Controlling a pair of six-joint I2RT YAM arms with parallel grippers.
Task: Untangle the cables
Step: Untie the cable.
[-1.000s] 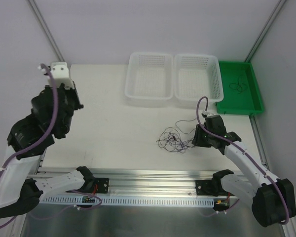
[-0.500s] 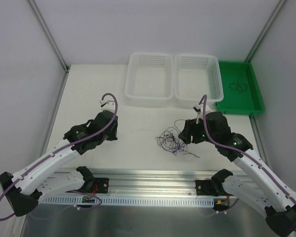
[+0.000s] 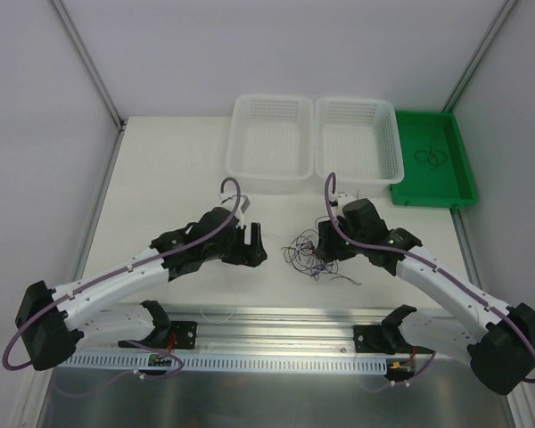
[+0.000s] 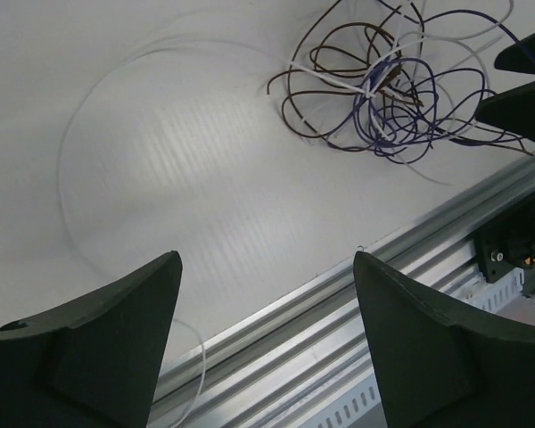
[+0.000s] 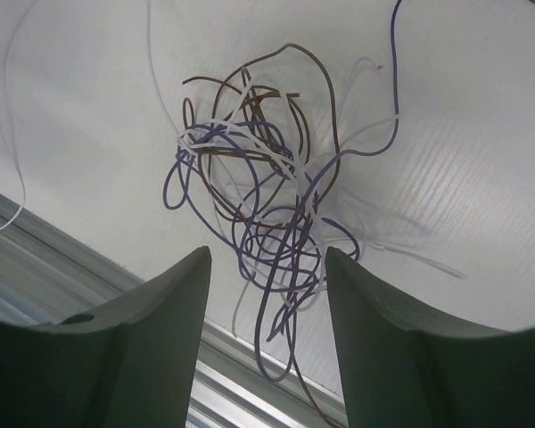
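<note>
Right hand [image 5: 267, 253] over cables [image 3: 308, 251], baskets [image 3: 314, 134] beyond

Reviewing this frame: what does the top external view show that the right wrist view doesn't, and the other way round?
Only the top external view: both arms, the open left gripper, two white baskets, and the green tray holding a loose dark cable. Only the right wrist view: the strand colours of the cable tangle, brown, purple and white, framed between the fingers of the open right gripper. Both: the cable tangle lying on the white table beside the metal rail.
</note>
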